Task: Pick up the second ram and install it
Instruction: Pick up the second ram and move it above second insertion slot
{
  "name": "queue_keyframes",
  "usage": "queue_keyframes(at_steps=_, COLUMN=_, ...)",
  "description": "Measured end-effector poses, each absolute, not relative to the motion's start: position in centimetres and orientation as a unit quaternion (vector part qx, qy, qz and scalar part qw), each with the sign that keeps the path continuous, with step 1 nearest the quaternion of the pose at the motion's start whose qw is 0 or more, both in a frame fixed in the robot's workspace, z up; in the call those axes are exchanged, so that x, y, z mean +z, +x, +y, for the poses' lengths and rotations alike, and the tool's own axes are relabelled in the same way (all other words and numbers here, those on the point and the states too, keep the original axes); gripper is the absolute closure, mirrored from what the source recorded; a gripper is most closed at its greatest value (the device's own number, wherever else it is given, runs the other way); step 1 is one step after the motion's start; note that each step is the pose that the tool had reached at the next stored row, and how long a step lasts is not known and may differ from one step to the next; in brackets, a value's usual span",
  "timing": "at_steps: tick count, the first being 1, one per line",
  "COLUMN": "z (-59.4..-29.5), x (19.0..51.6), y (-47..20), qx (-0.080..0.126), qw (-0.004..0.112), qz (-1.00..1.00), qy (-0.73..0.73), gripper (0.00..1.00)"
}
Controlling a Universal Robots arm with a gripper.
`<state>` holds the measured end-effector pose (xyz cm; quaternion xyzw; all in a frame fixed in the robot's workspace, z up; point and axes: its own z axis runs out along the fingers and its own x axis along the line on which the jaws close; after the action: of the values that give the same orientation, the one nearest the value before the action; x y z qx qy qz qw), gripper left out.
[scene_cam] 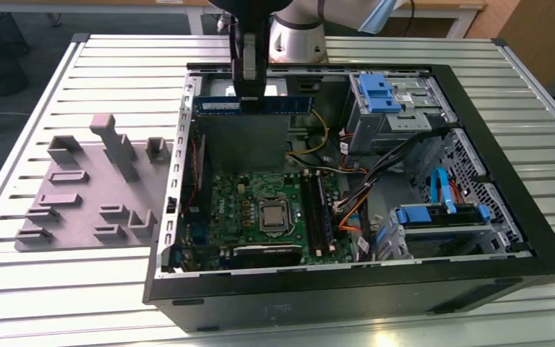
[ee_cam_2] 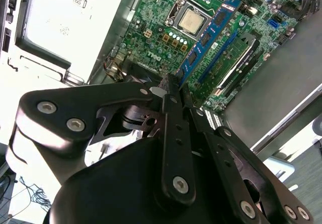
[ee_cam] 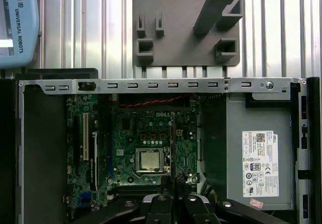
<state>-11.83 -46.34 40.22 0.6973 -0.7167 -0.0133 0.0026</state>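
Note:
The second ram (scene_cam: 282, 105) is a long blue stick held level above the open computer case (scene_cam: 509, 238), over the green motherboard. My gripper (scene_cam: 249, 95) comes down from above and is shut on the stick near its middle. In the second wrist view the blue stick (ee_cam_2: 209, 35) juts out from between the black fingers (ee_cam_2: 168, 90), above the green motherboard (ee_cam_2: 166, 12). The ram slots (scene_cam: 316, 210) lie beside the processor (scene_cam: 272, 214), nearer the front of the case than the gripper. One dark stick (ee_cam_2: 241, 58) sits in a slot.
A grey holder plate (scene_cam: 95, 188) with upright posts lies on the slatted table (scene_cam: 123, 65) at the exterior view's left of the case. Blue drive brackets (scene_cam: 379, 92) and loose cables (scene_cam: 393, 163) fill the case's side at the exterior view's right. The arm's base (scene_cam: 297, 36) stands behind the case.

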Motion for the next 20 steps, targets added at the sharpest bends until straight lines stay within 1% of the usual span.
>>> queue_keyframes(at_steps=20, z=-46.3, x=40.2, y=-9.7, qx=-0.013, qw=0.003, qz=-0.717, qy=0.697, gripper=0.86)
